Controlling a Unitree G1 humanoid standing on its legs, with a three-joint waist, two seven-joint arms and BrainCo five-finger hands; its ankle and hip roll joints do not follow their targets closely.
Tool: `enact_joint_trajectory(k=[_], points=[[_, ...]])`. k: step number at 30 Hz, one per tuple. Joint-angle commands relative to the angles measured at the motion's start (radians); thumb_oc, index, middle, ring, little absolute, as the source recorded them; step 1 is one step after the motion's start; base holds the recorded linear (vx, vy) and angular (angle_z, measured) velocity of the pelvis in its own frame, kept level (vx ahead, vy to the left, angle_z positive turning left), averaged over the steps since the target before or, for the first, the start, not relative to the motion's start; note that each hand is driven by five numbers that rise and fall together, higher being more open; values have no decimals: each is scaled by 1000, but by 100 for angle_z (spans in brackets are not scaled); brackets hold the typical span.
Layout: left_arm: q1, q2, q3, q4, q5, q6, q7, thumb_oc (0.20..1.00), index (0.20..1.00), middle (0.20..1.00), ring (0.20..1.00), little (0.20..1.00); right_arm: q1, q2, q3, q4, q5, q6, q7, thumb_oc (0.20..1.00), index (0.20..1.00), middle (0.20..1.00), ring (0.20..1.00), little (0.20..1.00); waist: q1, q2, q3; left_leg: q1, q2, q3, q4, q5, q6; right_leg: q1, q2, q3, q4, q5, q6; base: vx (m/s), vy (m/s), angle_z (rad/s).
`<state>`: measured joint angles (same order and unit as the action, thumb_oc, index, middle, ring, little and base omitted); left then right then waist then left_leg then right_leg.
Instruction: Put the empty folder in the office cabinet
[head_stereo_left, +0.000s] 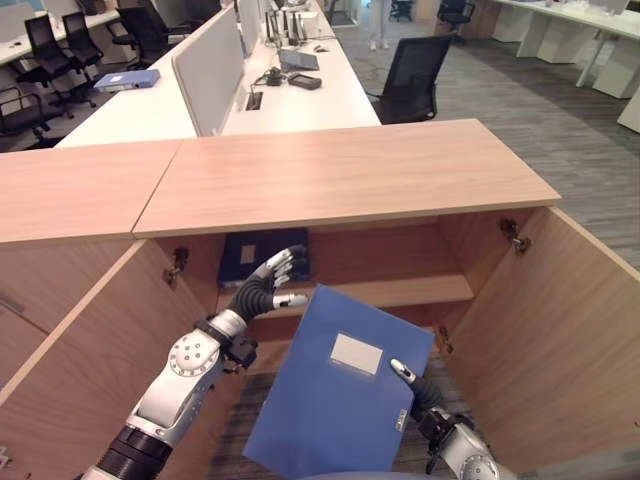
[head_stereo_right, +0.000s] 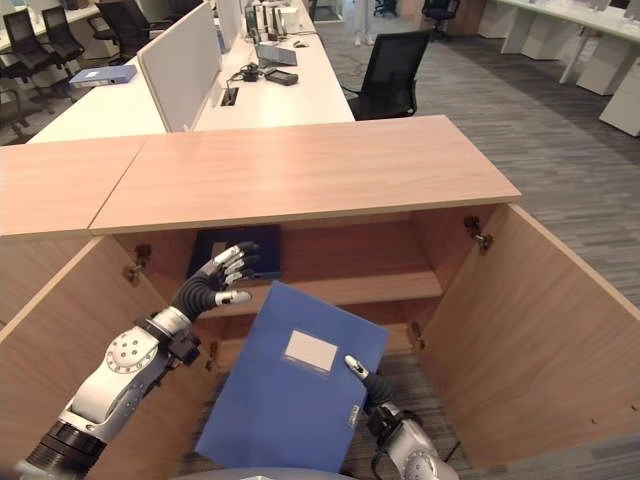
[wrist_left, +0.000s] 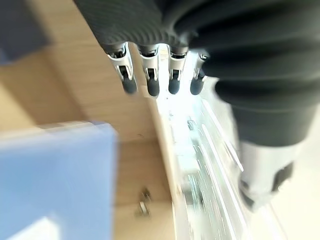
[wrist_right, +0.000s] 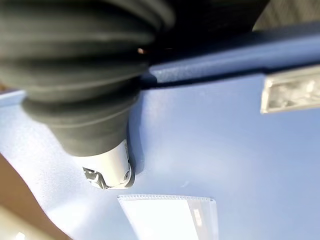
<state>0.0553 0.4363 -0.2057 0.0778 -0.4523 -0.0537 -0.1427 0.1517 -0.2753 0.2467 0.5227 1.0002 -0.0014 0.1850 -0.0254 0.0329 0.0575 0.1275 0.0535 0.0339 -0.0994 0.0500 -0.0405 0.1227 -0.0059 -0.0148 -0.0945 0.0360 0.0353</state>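
Left eye view: the flat blue plastic folder with a white label (head_stereo_left: 340, 395) sits low centre, tilted, in front of the open wooden office cabinet (head_stereo_left: 340, 180). The right hand (head_stereo_left: 405, 375) pinches its right edge, thumb across the cover. The left hand (head_stereo_left: 262, 288), fingers loosely spread, holds nothing beside the folder's upper corner. Shelving the folder remains; a dark blue binder (head_stereo_left: 262, 255) already lies on the shelf.

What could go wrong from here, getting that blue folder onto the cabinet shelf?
1. The right hand pinches the blue folder at one edge only, and the left hand is open and off it; the tilted folder could swing or slip.
2. A dark folder already lies on the left of the shelf; the blue one could jam against it.
3. The folder's upper corner could catch the shelf's front edge on the way in.
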Motion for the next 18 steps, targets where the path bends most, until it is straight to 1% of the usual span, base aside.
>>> enact_joint_trajectory(k=[1, 2, 3, 5, 6, 7, 8, 10, 11, 13, 14, 16, 17, 18], points=[[-20, 31, 35, 6, -3, 0, 51, 1000, 1000, 1000, 1000, 1000, -54, 29, -23, -60, 8, -7, -2, 200, 200, 200, 200, 200, 1, -56, 26, 52, -12, -9, 12, -123, -14, 32, -22, -92, 7, -84, 51, 24, -75, 7], [60, -10, 92, 102, 48, 23, 78, 1000, 1000, 1000, 1000, 1000, -44, 30, -86, -35, 0, 1, -25, 200, 200, 200, 200, 200, -1, -55, 29, 48, -4, -13, 12, -119, -18, 27, -12, -90, 7, -88, 44, 23, -75, 12], [60, -10, 92, 102, 48, 23, 78, 1000, 1000, 1000, 1000, 1000, -44, 30, -86, -35, 0, 1, -25, 200, 200, 200, 200, 200, -1, -55, 29, 48, -4, -13, 12, -119, -18, 27, -12, -90, 7, -88, 44, 26, -106, 14], [104, -38, 116, 205, 44, 56, 93, 1000, 1000, 1000, 1000, 1000, -44, 36, -110, -18, 0, 3, -45, 200, 200, 200, 200, 200, 0, -53, 32, 45, 8, -16, 12, -112, -22, 22, 1, -90, 7, -92, 35, 13, -87, 7], [103, -38, 116, 205, 44, 56, 93, 1000, 1000, 1000, 1000, 1000, -44, 36, -110, -18, 0, 3, -46, 200, 200, 200, 200, 200, 0, -52, 32, 45, 8, -16, 12, -112, -23, 22, 1, -90, 7, -92, 35, 25, -127, 3], [115, -61, 122, 308, 36, 73, 103, 1000, 1000, 1000, 1000, 1000, -50, 39, -110, -7, -2, 8, -53, 200, 200, 200, 200, 200, 1, -52, 33, 46, 19, -17, 12, -109, -27, 20, 12, -84, 7, -97, 28, 16, -72, 4], [114, -61, 121, 309, 36, 73, 103, 1000, 1000, 1000, 1000, 1000, -50, 38, -111, -7, -2, 8, -53, 200, 200, 200, 200, 200, 1, -52, 34, 47, 19, -17, 12, -109, -28, 20, 13, -84, 7, -97, 28, 28, -132, 0], [91, -99, 127, 472, 6, 92, 131, 1000, 1000, 1000, 1000, 1000, -75, 47, -102, 16, 14, 6, -67, 200, 200, 200, 200, 200, 5, -52, 43, 46, 40, -4, 14, -84, -33, 19, 28, -68, 7, -105, 12, 4, -93, -1], [90, -99, 126, 473, 5, 91, 131, 1000, 1000, 1000, 1000, 1000, -76, 47, -103, 17, 14, 6, -67, 200, 200, 200, 200, 200, 6, -52, 44, 47, 40, -3, 14, -84, -33, 19, 29, -67, 7, -105, 12, -47, -70, -4], [74, -118, 130, 559, 6, 100, 144, 1000, 1000, 1000, 1000, 1000, -93, 48, -99, 28, 28, 4, -76, 200, 200, 200, 200, 200, 10, -63, 74, -38, 39, 4, 176, -109, -39, 11, 22, -67, 33, -113, -3, -120, -115, -2], [65, -138, 139, 621, -33, 101, 151, 1000, 1000, 1000, 1000, 1000, -103, 40, -93, 37, 33, 4, -82, 200, 200, 200, 200, 200, 16, -67, 103, -139, 32, -3, 358, -87, -41, 2, 17, -71, 60, -122, -22, -131, -147, -1], [44, -163, 142, 703, -62, 100, 157, 1000, 1000, 1000, 1000, 1000, -112, 34, -85, 47, 28, 5, -87, 200, 200, 200, 200, 200, 21, -70, 122, -228, 33, -10, 492, -9, -28, 1, 17, -79, 70, -129, -38, -43, -105, 4], [30, -172, 146, 759, -64, 100, 158, 1000, 1000, 1000, 1000, 1000, -116, 33, -83, 50, 30, 8, -88, 200, 200, 200, 200, 200, 19, -71, 125, -269, 34, 0, 512, 14, -20, 3, 17, -87, 69, -132, -40, 85, -49, 12], [23, -180, 149, 806, -61, 103, 158, 1000, 1000, 1000, 1000, 1000, -117, 33, -81, 56, 31, 8, -89, 200, 200, 200, 200, 200, 22, -72, 126, -295, 29, 7, 517, -8, -19, 17, 17, -85, 61, -142, -39, 82, -9, 24]])
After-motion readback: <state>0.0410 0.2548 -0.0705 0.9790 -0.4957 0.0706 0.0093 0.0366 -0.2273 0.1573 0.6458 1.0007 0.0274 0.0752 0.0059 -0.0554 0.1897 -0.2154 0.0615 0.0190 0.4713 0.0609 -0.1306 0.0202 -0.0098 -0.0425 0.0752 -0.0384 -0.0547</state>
